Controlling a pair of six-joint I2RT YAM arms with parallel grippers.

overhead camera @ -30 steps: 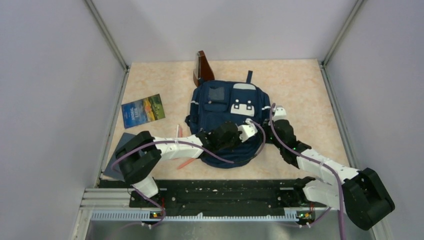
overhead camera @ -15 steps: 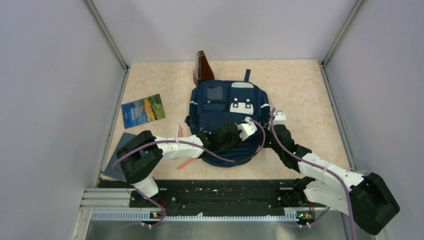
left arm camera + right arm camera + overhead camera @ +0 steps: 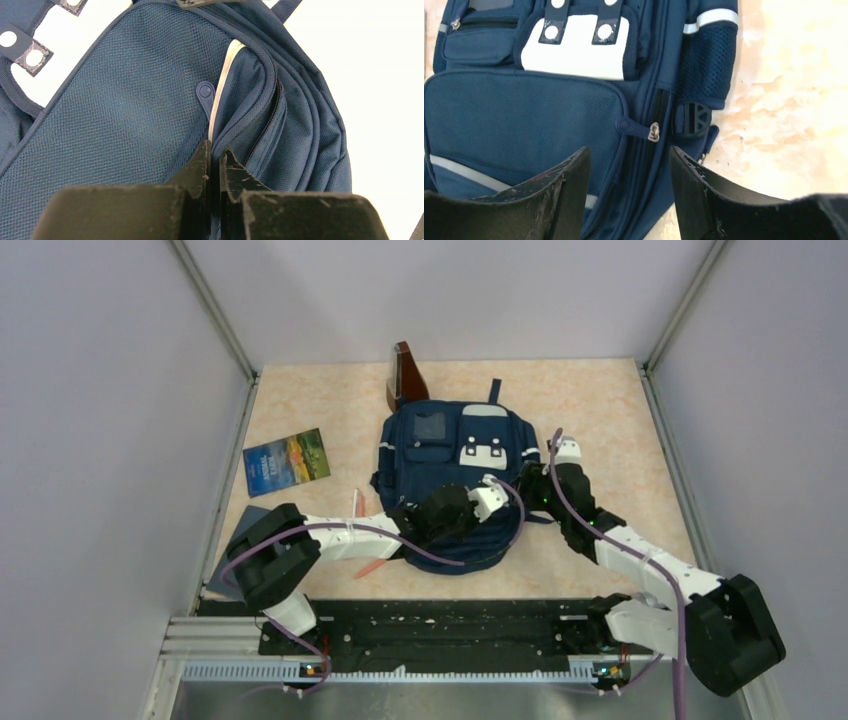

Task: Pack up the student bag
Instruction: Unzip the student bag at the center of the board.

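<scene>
Bag (image 3: 450, 455) lies face-up in the middle of the desk (image 3: 620, 420), top toward the far wall. I can't make out any compartment open wide enough for packing. My left tool (image 3: 214, 160) is clamped tight at the end of a pale stripe (image 3: 222, 85), seemingly nipping a fold of bag fabric. My right tool (image 3: 629, 195) hangs over the bag's right side, jaws well apart and empty, with a small zip pull (image 3: 653, 132) just beyond them.

My worry is that the pull is tiny and lies flat, so closing on it could catch only cloth or the buckle (image 3: 694, 119) beside it. If the left pinch slips, the bag will drag instead of the zip running. The 2 tools sit close together, so a careless reach could knock them or snag a cable (image 3: 437, 554).
</scene>
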